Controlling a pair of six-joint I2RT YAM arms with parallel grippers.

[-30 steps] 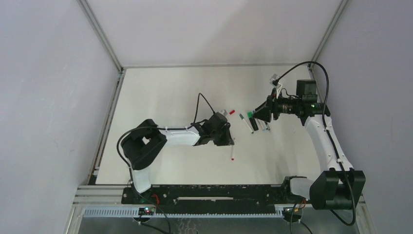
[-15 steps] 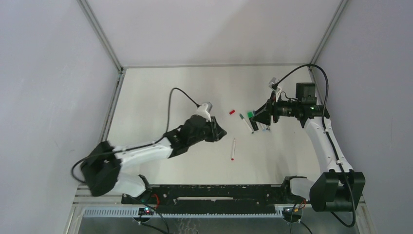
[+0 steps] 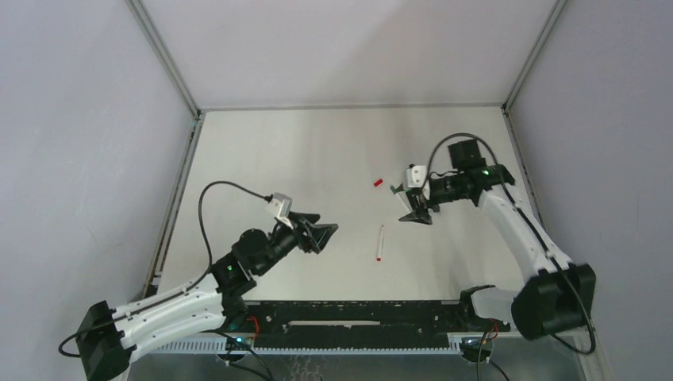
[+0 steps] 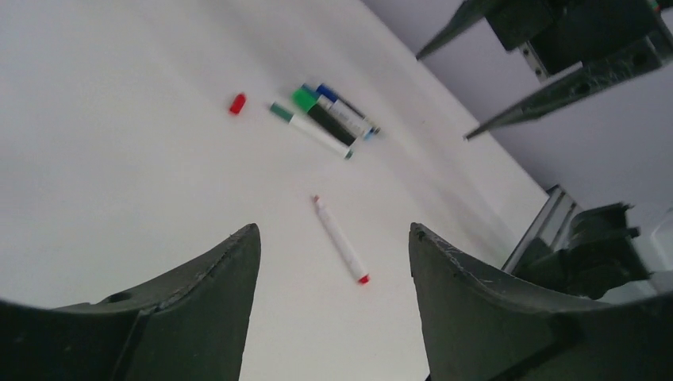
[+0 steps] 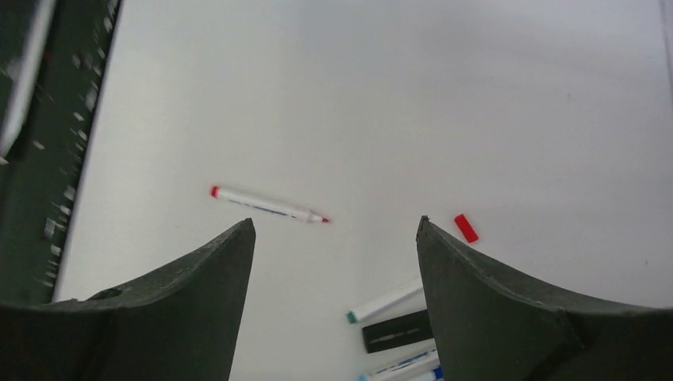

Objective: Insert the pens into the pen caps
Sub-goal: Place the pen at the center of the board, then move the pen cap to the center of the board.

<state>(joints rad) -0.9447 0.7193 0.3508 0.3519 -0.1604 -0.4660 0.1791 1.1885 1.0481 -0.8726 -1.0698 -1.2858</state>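
Standing beside the table (image 3: pixel 278 159), I see both arms lifted above it and holding nothing. The left gripper (image 3: pixel 324 230) has its jaws wide apart with only air between them. The right gripper (image 3: pixel 414 216) also has its jaws apart and empty.

On writing: the red pen (image 5: pixel 268 205) carries a thin line of bluish print along its white barrel, but it is too small to read. The black pen (image 5: pixel 397 331) shows a pale mark on its barrel, also not readable. I find no brand name that I can read anywhere.

The red pen lies alone on the table, between the two grippers and well apart from both. Its pointed tip is bare and turned to the far side, its red end to the near edge. In the left wrist view it shows in the gap between the fingers (image 4: pixel 198 302), but far ahead of them on the table.

The red cap (image 3: pixel 378 182) lies alone, farther back, apart from the red pen.

The other pens (image 4: pixel 329 119) lie close together in a small group, below the right gripper. In the right wrist view they sit at the bottom edge, in the gap between its fingers. Among them a green-ended pen (image 5: pixel 385 303) lies next to the black pen.
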